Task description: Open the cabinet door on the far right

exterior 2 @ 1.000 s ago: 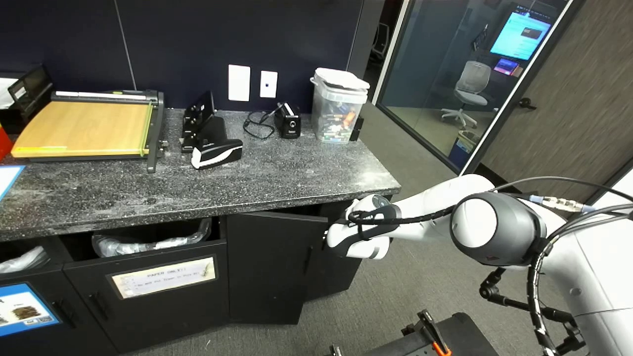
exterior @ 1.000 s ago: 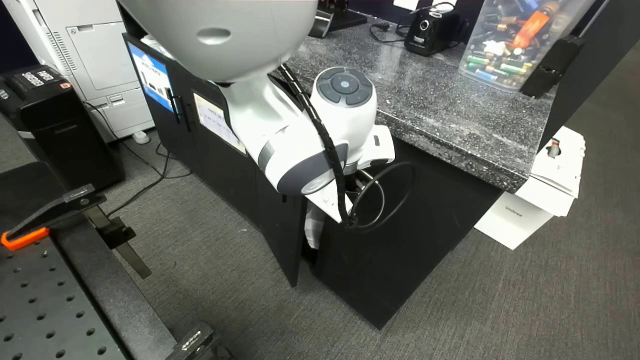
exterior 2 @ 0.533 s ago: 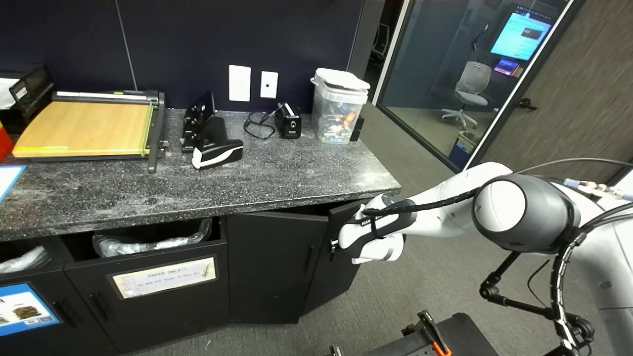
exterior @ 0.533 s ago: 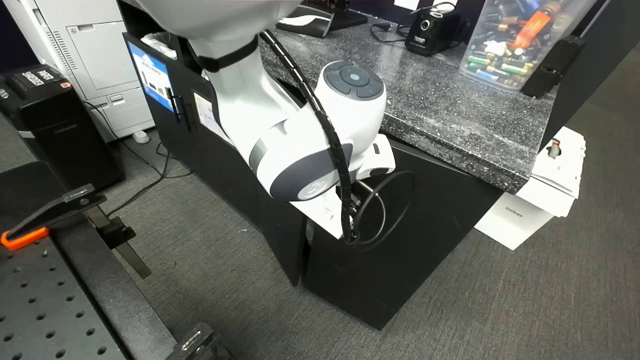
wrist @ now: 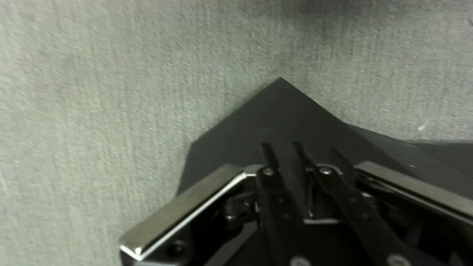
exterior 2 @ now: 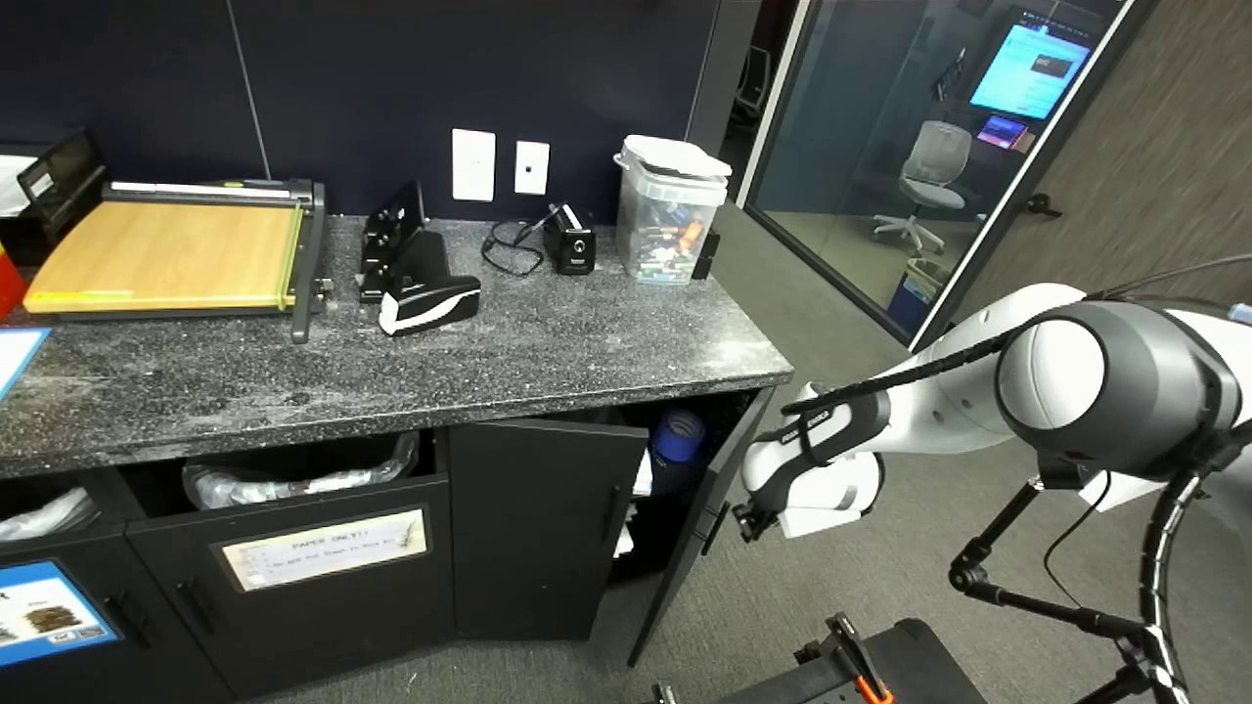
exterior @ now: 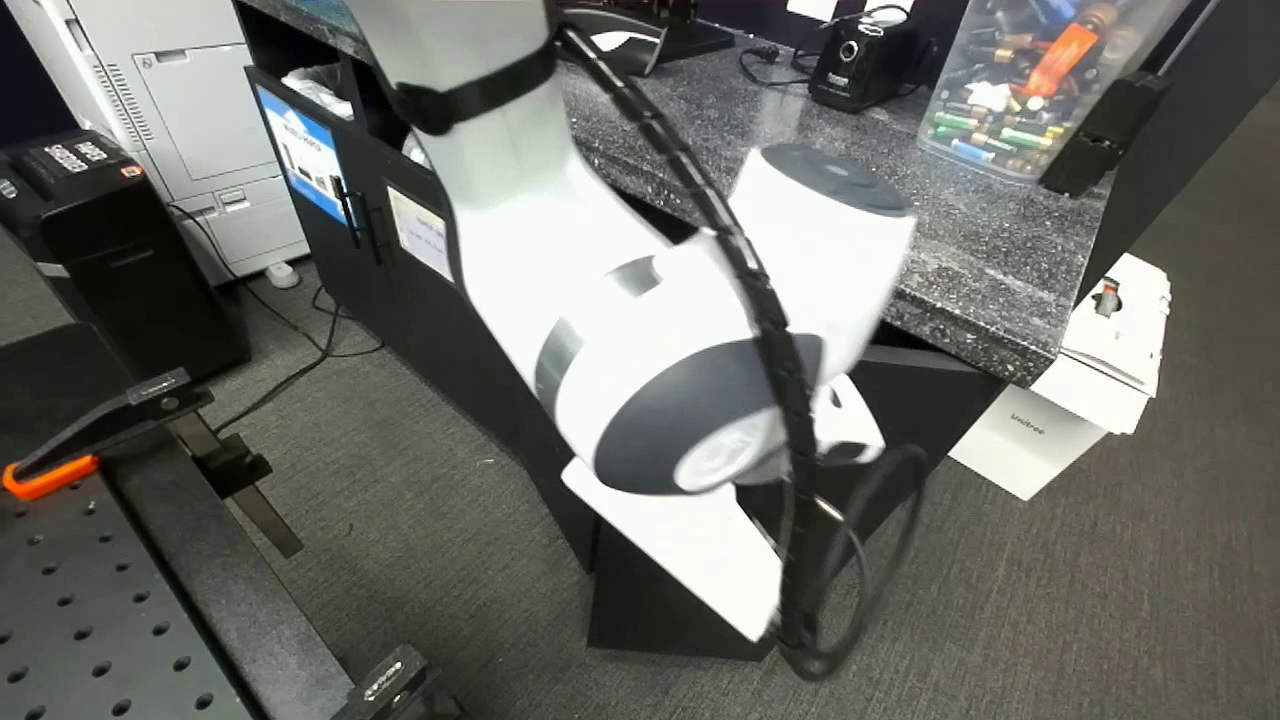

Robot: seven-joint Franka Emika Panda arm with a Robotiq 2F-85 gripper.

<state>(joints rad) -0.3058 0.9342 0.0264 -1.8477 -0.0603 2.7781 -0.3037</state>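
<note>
The black two-fingered gripper (wrist: pixel 284 151), at the end of the white and grey robot arm (exterior 2: pixel 949 406), shows its slim dark fingers (wrist: pixel 269 159) running side by side in the wrist view, near each other. Blur and dark metal against a dark background hide the tips, so I cannot tell whether they are parted, together or clamped on anything.

In an exterior view, a black bar handle (exterior 2: pixel 715 529) is just beside the tool; whether the two touch cannot be made out. The handle is fixed to the wide, plain matte-black cabinet door (exterior: pixel 665 612), which stands ajar with its outer face toward the tool and its lower corner below it. Across that door from the tool, inside the cabinet, are a blue cylinder (exterior 2: pixel 678 435) and some white, paper-like pieces (exterior 2: pixel 643 474). Farther off on the same side, a second plain black door (exterior 2: pixel 548 518) is also ajar.

Above the tool runs the grey speckled stone countertop (exterior 2: pixel 548 352). Grey carpet (exterior 2: pixel 782 587) lies beneath it, and a black perforated table (exterior: pixel 240 580) is well apart from it.
</note>
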